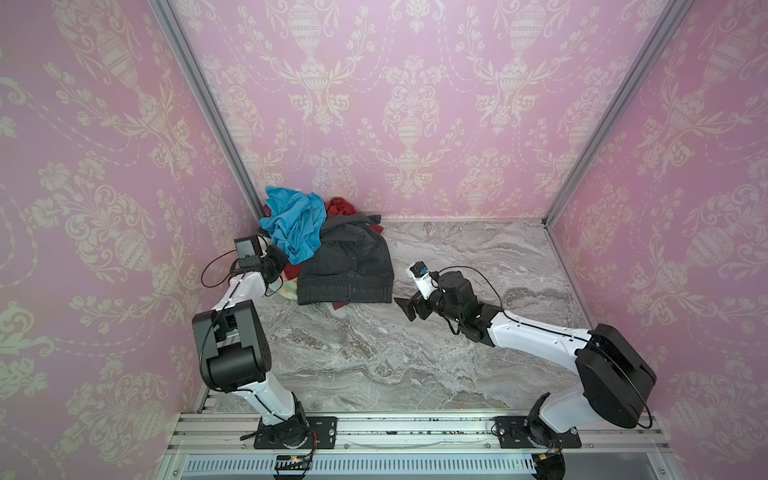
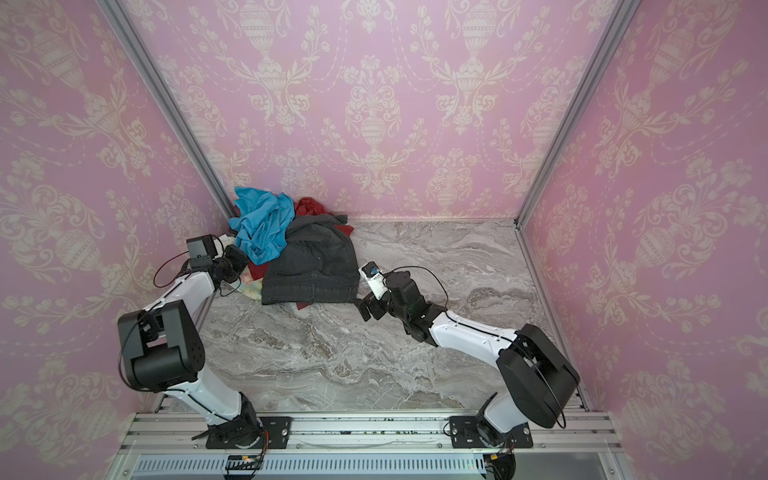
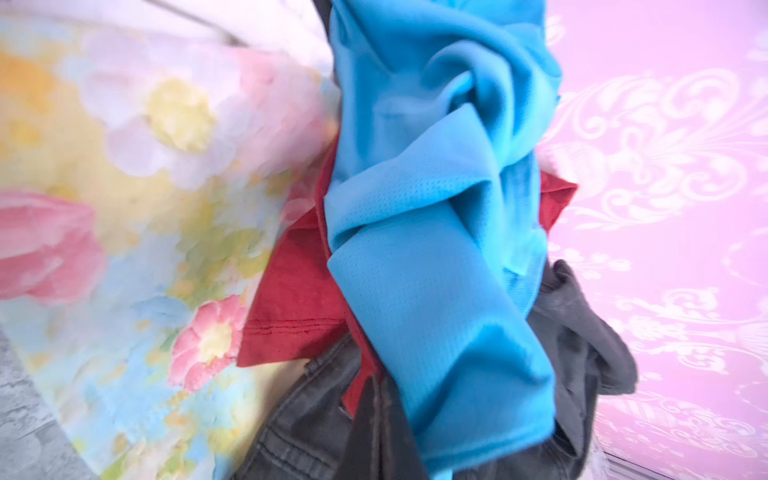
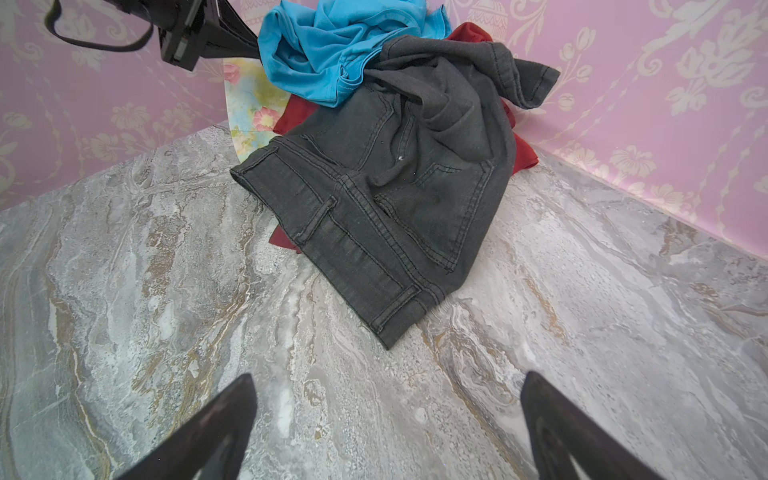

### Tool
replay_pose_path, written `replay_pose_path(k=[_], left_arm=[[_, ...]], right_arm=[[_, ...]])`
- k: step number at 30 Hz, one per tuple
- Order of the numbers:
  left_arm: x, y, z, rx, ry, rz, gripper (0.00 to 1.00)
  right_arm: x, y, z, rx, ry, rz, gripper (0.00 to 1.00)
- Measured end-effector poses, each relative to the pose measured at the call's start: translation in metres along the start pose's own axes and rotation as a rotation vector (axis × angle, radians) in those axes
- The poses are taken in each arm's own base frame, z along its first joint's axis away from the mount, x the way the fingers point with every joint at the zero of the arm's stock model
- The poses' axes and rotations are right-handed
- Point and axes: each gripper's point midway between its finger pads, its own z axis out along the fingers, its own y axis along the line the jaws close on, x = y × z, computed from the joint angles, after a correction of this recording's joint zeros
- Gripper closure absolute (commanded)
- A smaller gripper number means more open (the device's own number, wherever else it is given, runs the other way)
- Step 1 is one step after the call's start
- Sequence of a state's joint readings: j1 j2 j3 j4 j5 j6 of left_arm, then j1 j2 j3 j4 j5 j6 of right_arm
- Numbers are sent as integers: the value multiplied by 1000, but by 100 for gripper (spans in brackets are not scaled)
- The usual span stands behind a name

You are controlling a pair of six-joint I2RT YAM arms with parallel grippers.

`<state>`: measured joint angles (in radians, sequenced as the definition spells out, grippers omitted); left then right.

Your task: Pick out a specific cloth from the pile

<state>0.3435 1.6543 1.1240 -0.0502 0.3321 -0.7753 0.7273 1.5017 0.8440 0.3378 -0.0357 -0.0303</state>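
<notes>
The pile lies in the back left corner, and both top views show it. A bright blue shirt tops it, beside dark grey denim. The red cloth lies under both; its edges stick out behind and along the denim. My left gripper is pushed in under the blue shirt. Its jaws are pressed together, with a red fold running into their tips. My right gripper hovers open over bare marble just right of the denim, holding nothing.
A pastel floral cloth sits at the pile's left edge against the wall. Pink patterned walls close in the back and both sides. The grey marble tabletop stretches to the right and front. An aluminium rail carries both arm bases.
</notes>
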Motion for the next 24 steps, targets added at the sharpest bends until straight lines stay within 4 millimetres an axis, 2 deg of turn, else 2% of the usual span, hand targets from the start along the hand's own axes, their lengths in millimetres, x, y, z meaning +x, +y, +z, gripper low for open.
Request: replay_pose_path(k=[4,8,18,24], left_arm=[[-7,-16,-20,21,-22,13,100],[-21,-34,-32,40,-41,21,100],[-66,-99,-76,139,-141,67,100],[-75,-131,-93,187,-164,98,100]], right_arm=[[-3,-2,-2,10,-7,4,0],[-9,-2,-6,12,-23,6,0],[-11,-4,-8,26,-26,7,0],[-10,-4,-8,26,-23,11,0]])
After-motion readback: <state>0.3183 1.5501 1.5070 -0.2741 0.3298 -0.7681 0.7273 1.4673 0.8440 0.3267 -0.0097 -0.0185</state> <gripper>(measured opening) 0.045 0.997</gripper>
